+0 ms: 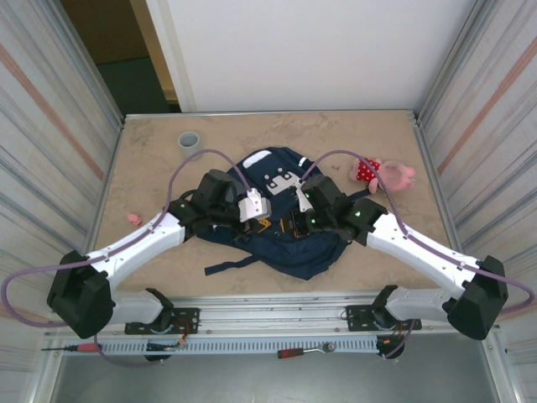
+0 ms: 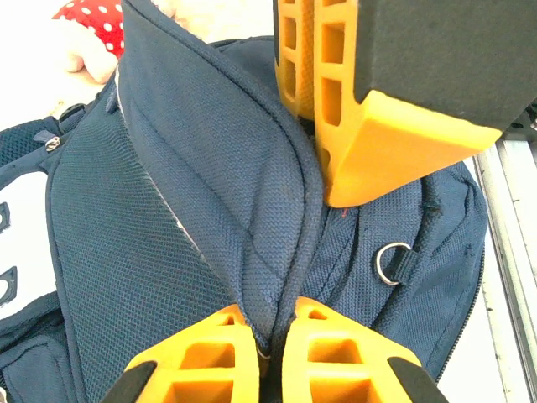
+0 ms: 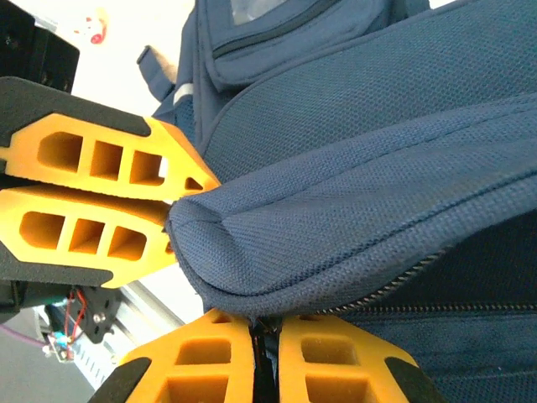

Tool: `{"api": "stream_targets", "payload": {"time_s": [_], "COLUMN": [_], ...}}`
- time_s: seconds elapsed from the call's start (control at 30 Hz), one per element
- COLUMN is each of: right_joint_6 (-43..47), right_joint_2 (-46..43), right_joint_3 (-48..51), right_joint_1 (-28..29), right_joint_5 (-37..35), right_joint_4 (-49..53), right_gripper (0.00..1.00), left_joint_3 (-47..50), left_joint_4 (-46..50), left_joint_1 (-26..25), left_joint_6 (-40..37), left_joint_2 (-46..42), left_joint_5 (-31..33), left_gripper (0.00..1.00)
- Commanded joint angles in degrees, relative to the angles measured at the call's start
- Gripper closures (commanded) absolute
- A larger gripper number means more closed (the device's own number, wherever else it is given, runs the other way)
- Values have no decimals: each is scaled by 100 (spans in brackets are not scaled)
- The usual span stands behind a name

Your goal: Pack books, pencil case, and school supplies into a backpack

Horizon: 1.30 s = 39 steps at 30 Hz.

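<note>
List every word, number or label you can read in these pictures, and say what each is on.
No text can be read.
The white patch on the backpack bears dark marks, too small to read.
The toy has white dots, a pattern rather than writing.

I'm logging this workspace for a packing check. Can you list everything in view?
backpack: one, navy with white patches, table centre
cup: one, grey, far left of table
plush toy: one, pink and red with white dots, far right
small object: one, pink, left side of table; too small to identify
red-handled implements: two, on the near rail
table: one, beige
left tool: one, orange fingers, shut on a backpack fabric fold
right tool: one, orange fingers, shut on the backpack's edge by the zip
</note>
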State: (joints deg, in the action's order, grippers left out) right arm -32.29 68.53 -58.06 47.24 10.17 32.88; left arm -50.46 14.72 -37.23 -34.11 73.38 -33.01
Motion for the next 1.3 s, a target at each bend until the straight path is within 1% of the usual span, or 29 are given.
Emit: {"api": "stream_targets", "payload": {"time_s": [0.0, 0.07, 0.2, 0.27, 0.33, 0.37, 0.5, 0.6, 0.7, 0.77, 0.87, 0.97, 1.0, 1.13, 1.27], "right_joint_6": [248, 198, -266, -475, -581, -626, -694, -755, -801, -812, -809, -791, -775, -730, -712], "right_joint_2": [-99, 66, 359, 522, 633, 654, 631, 526, 372, 288, 222, 194, 163, 81, 354], "right_joint_3": [-215, -344, -366, -412, -434, -421, -225, -48, 80, 153, 240, 254, 241, 102, -188], "right_joint_1": [-159, 105, 404, 469, 485, 488, 503, 525, 540, 540, 541, 566, 583, 704, 970], "right_joint_5": [-633, -622, -221, -266, -446, -557, -793, -828, -826, -820, -764, -719, -725, -761, -664], "right_joint_4": [1499, 1430, 697, 511, 531, 596, 846, 852, 767, 700, 615, 605, 597, 469, 167], "right_gripper": [100, 100, 100, 100, 100, 96, 86, 83, 77, 77, 78, 96, 100, 100, 100], "left_joint_3": [87, 38, 0, -8, -3, 1, 5, 9, 34, 43, 45, 45, 42, -3, -108], "left_joint_4": [997, 984, 776, 613, 489, 434, 391, 409, 409, 417, 413, 393, 388, 372, 340], "left_joint_1": [263, 262, 240, 192, 190, 189, 197, 224, 228, 234, 241, 251, 252, 240, 151], "left_joint_6": [-108, 5, 284, 455, 600, 645, 641, 634, 643, 642, 641, 651, 661, 746, 847], "left_joint_2": [-136, -88, -52, -56, -73, -82, -139, -167, -205, -214, -210, -206, -197, -117, -20], "left_joint_5": [810, 845, 442, 331, 268, 253, 282, 294, 323, 338, 332, 361, 379, 411, 409], "left_gripper": [100, 100, 100, 100, 100, 100, 100, 100, 100, 100, 100, 100, 100, 100, 100]}}
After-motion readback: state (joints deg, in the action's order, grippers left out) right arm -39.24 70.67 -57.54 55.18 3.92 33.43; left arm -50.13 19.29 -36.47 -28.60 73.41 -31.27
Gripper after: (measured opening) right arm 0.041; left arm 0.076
